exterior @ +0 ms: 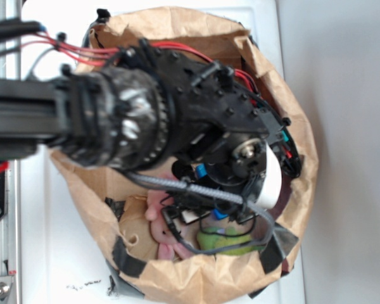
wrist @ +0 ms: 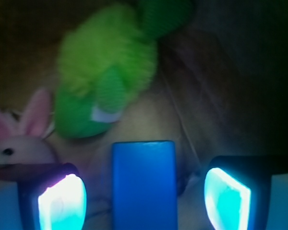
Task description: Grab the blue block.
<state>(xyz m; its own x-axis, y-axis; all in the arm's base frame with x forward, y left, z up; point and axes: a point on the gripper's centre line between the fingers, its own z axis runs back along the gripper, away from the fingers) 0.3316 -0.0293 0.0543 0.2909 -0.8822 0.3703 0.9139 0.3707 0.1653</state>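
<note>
- Blue block (wrist: 144, 184): lies flat on the bag floor between the two fingers of the pincer (wrist: 144, 196), long side pointing away from the wrist camera. A clear gap shows on each side; neither finger touches it.
- Pincer: spread wide, holding nothing. Left finger pad (wrist: 62, 203) and right finger pad (wrist: 227, 197) glow cyan in the wrist view.
- Green plush toy (wrist: 108, 72): just beyond the far end of the block, ahead of the pincer and slightly toward its left finger. A white tag shows on its near side. Blurred.
- Pink-eared bunny toy (wrist: 19, 139): ahead of the left finger and outside it, next to the green toy.
- Brown paper bag (exterior: 291, 126): the arm (exterior: 114, 120) reaches down into its open mouth; black tape patches on the rim.
- Exterior view: the arm hides all but a bit of the block and pincer tips. Green and pink patches show at the bag's lower inside.
</note>
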